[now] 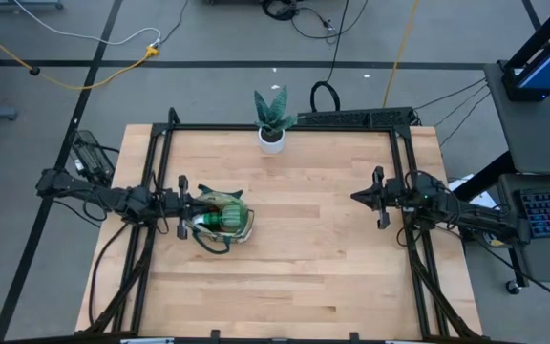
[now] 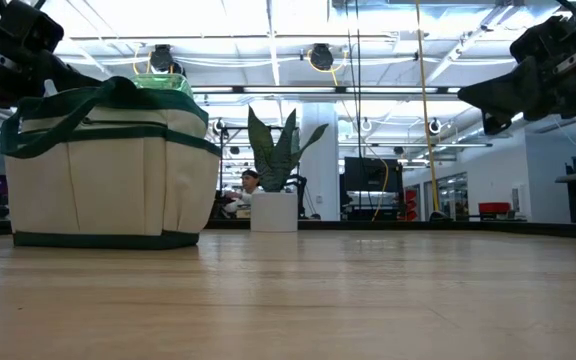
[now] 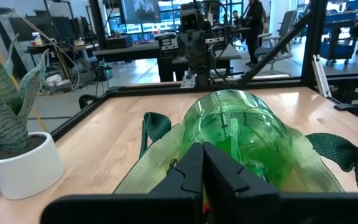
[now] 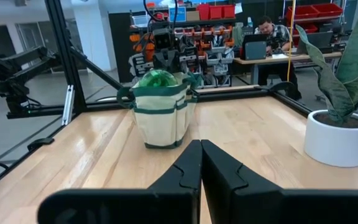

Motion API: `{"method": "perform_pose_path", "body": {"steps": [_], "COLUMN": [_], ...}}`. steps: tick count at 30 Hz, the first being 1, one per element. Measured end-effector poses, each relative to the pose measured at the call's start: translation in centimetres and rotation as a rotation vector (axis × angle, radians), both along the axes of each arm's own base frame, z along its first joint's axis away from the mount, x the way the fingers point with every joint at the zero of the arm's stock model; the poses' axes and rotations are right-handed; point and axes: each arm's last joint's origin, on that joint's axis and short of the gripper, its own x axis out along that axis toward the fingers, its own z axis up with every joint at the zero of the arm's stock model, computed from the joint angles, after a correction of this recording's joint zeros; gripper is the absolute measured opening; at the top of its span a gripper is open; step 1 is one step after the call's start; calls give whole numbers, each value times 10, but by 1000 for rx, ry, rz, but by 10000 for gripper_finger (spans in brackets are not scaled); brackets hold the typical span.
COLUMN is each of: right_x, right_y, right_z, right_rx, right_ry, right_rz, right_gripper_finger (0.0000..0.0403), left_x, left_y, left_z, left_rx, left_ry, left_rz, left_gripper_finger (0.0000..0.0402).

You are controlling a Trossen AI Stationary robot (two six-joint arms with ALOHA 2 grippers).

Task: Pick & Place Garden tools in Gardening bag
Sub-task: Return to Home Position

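The cream gardening bag (image 1: 220, 227) with dark green trim stands upright on its base at the table's left middle; it also shows in the low view (image 2: 108, 180) and the right wrist view (image 4: 160, 118). A clear green round thing (image 3: 241, 127) sticks out of its open top (image 2: 163, 80). No other garden tools show. My left gripper (image 3: 202, 154) is shut and level, just above the bag's left rim (image 1: 189, 204), touching nothing that I can see. My right gripper (image 4: 200, 150) is shut and level at the table's right (image 1: 355, 198), far from the bag.
A green plant in a white pot (image 1: 273, 122) stands at the table's far edge, near the middle (image 2: 276, 195). Black frame rails (image 1: 285, 128) run along the far, left and right edges. Bare wood lies between the bag and my right gripper. A person (image 4: 269, 28) sits beyond the table.
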Motion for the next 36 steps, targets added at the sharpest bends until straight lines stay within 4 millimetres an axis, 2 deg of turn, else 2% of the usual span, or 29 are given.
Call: {"method": "perform_pose_path", "body": {"steps": [4,11,21,36], "right_x": [0,0,0,0], "right_y": [0,0,0,0], "right_z": [1,-2,-3,0], "right_rx": [-14,-10,75,63], "right_ry": [-7,20,27,2], "right_rz": [0,-2,-3,1], "right_gripper_finger": [0,0,0,4], "left_x": [0,0,0,0], "left_y": [0,0,0,0], "left_z": [0,0,0,0], "left_rx": [-2,10,5,7], "left_ry": [0,1,0,0], "left_rz": [0,1,2,2], "left_gripper_finger": [5,31,31,31]}}
